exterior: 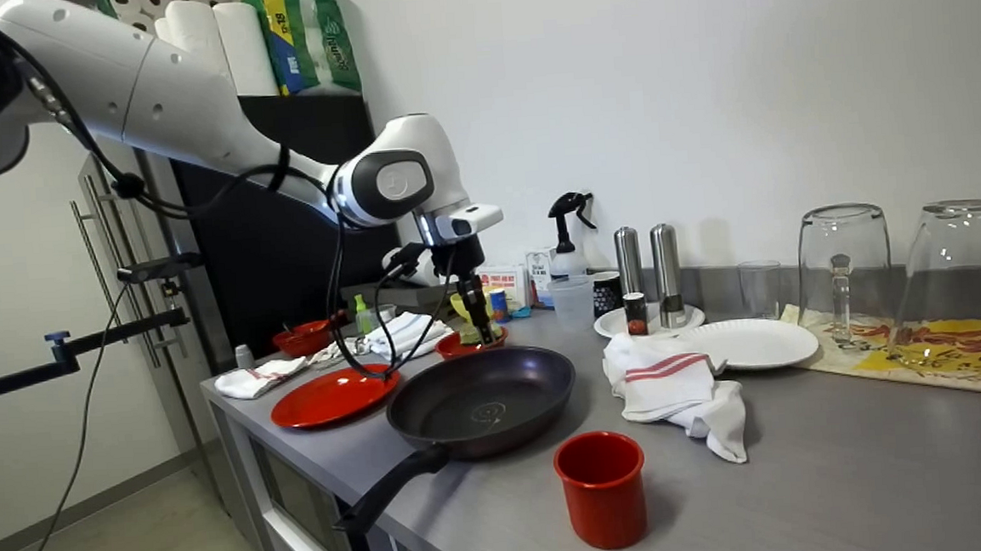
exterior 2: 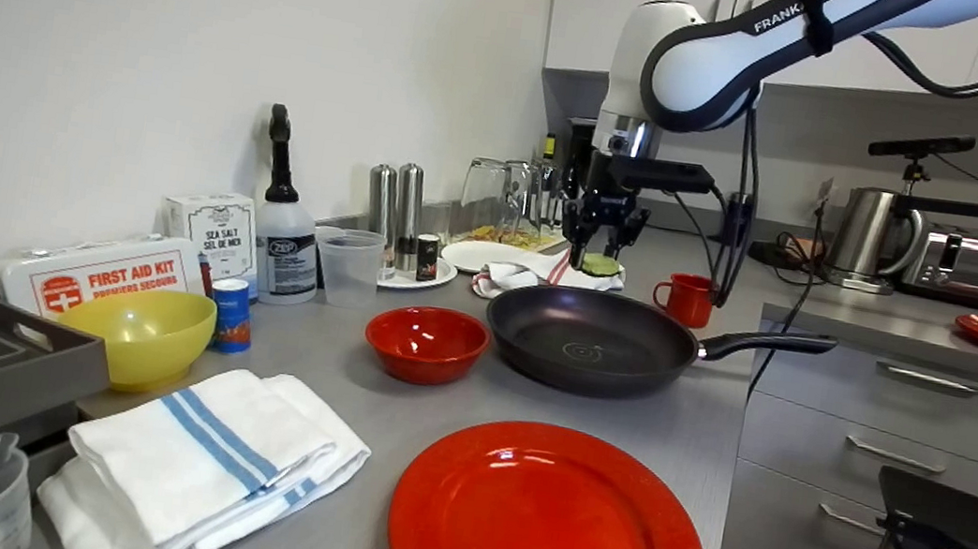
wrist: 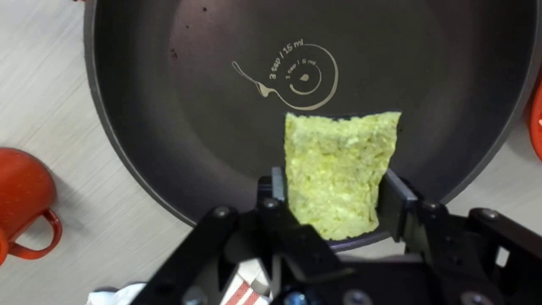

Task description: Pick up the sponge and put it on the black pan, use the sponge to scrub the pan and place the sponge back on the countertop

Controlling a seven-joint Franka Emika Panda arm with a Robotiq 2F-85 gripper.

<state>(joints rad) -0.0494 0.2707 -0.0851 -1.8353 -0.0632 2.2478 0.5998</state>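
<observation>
Above the round, shallow-rimmed black pan (exterior 2: 589,337), the coarse-textured, yellow-green rectangular sponge (wrist: 341,169) is clamped in the dark, flat-jawed pincer (wrist: 337,188); the pan is borne by the matte grey bench (exterior: 809,469).

a plain white wall (exterior: 683,85) shows in both exterior views, with soft shadows (exterior: 715,240) low on it. white upper cabinets (exterior 2: 585,13) hang above a grey backsplash (exterior 2: 820,129), and three grey, bar-handled drawers (exterior 2: 792,447) are stacked below. a tall dark panel (exterior: 268,263) stands beside a grey, long-handled unit (exterior: 181,397), and near them a grey baseboard (exterior: 133,489) edges a pale floor (exterior: 191,532). the light is soft.
</observation>
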